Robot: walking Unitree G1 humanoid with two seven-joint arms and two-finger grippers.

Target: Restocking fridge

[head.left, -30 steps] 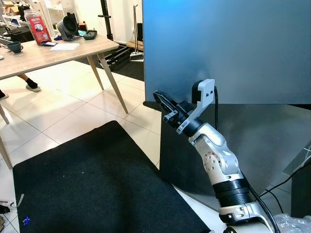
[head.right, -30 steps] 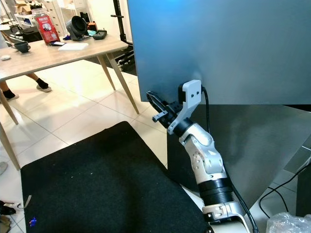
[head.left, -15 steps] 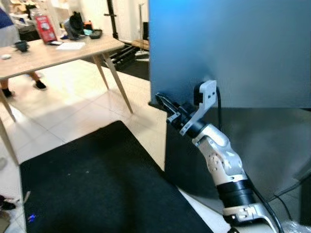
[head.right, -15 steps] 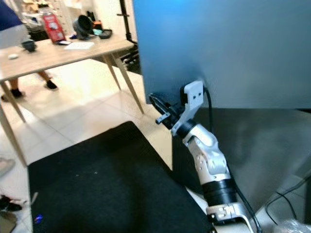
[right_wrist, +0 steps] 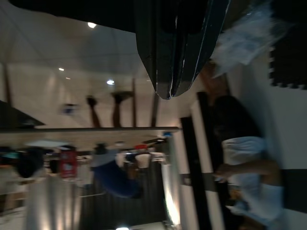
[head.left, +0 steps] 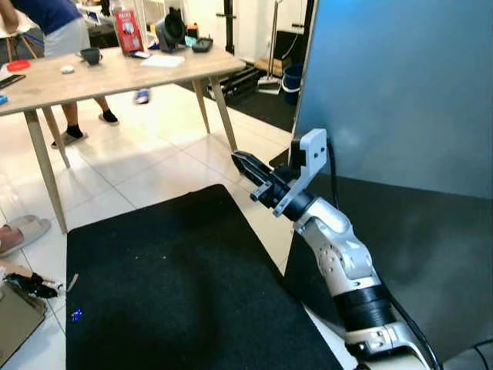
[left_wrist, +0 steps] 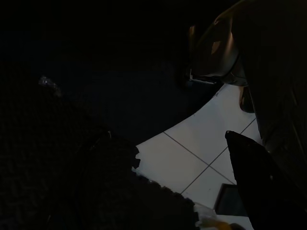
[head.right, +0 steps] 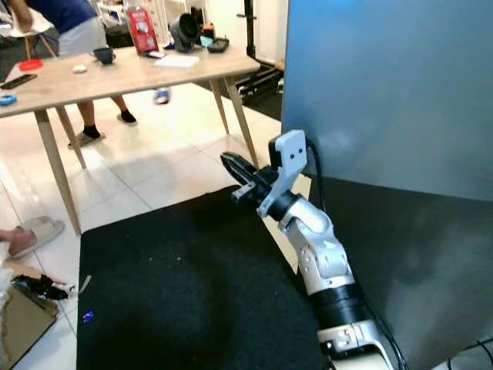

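The fridge (head.left: pixel 400 85) stands at my right, a tall flat blue-grey door panel with a darker panel below it. It is the biggest thing here, and I judge it heavy, stiff and smooth — nothing on the face for my fingers to bite, so the hold has to be at the door's near vertical edge, hooked from the side, not pinched. I see no handle, and no groceries to stock.

Under me lies a black floor mat (head.left: pixel 169 301) on pale tiles, with the fridge's lower corner beside its right edge. Farther off to my left stands a wooden table (head.left: pixel 115 73) on splayed legs, carrying a dark mug (head.left: pixel 91 55), a red box (head.left: pixel 126 31) and a dark round object I cannot identify. A person (head.left: pixel 54 31) in a blue top stands behind the table, well apart from my arm; a sandal (head.left: pixel 19 233) lies on the tiles near the mat's left edge.

My right gripper (head.left: pixel 250 171) is raised just off the fridge's edge, pointing away toward the table, its two black fingers pressed together on nothing — the wrist view shows the tips meeting. My left arm hangs in shade over mat and tile; whether its fingers are apart I cannot tell. The table leg nearest the fridge narrows the room for swinging the door.
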